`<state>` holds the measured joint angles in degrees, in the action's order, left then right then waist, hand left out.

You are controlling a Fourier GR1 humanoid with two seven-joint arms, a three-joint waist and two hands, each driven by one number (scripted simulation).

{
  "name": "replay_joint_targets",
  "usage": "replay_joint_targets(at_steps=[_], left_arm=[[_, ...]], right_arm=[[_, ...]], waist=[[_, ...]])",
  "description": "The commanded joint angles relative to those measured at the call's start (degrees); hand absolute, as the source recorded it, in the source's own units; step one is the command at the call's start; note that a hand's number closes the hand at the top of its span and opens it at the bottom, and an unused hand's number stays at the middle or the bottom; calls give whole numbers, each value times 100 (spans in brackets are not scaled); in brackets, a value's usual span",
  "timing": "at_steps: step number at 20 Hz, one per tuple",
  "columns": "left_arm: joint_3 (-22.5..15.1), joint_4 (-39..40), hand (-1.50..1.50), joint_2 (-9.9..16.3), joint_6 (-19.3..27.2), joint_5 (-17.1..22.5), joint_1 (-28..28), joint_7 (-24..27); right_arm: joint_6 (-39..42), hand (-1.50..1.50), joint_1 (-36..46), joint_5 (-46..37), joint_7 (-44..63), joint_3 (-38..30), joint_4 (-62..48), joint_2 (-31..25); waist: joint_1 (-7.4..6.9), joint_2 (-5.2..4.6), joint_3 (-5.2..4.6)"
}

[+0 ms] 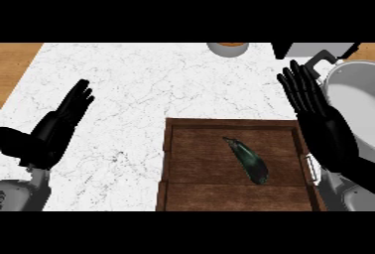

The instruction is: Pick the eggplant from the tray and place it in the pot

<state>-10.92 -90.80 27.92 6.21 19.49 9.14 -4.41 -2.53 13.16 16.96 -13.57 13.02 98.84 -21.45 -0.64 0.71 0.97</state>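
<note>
A dark green-black eggplant (249, 161) lies slantwise on the brown wooden tray (198, 163), its thin stem end toward the far left. The pale grey pot (355, 92) stands at the right edge, partly cut off by the view. My right hand (315, 111) is open, fingers straight and pointing away, over the tray's right rim between the eggplant and the pot, not touching the eggplant. My left hand (62, 121) rests open on the left over the white counter, far from the tray.
A small round bowl with an orange inside (227, 48) sits at the counter's far edge. A grey and black item (315, 49) stands at the far right by the pot. The white marble counter (139, 84) spreads to the left; wood (16, 59) shows beyond its left edge.
</note>
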Motion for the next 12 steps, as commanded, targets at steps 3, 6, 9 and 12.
replay_joint_targets(at_steps=[3, 6, 9, 12], left_arm=[[384, 35, 0, -44, 381, -94, 331, -54], [497, -61, 0, -207, 779, -168, 599, -78], [465, 53, 0, -352, 843, -87, 649, -238], [415, 149, 0, -558, 946, -113, 487, -145]], right_arm=[[1264, 150, 896, 502, 239, 15, -1696, -224], [1976, 150, 1105, 643, 557, 307, -2441, -353], [1838, -150, 1283, -854, -272, 619, -3274, -789], [2543, -150, 1497, -546, -1387, 392, -4308, -592]], waist=[[-287, -180, -88], [-712, -362, -69], [-567, -328, -67], [-439, -271, -63]])
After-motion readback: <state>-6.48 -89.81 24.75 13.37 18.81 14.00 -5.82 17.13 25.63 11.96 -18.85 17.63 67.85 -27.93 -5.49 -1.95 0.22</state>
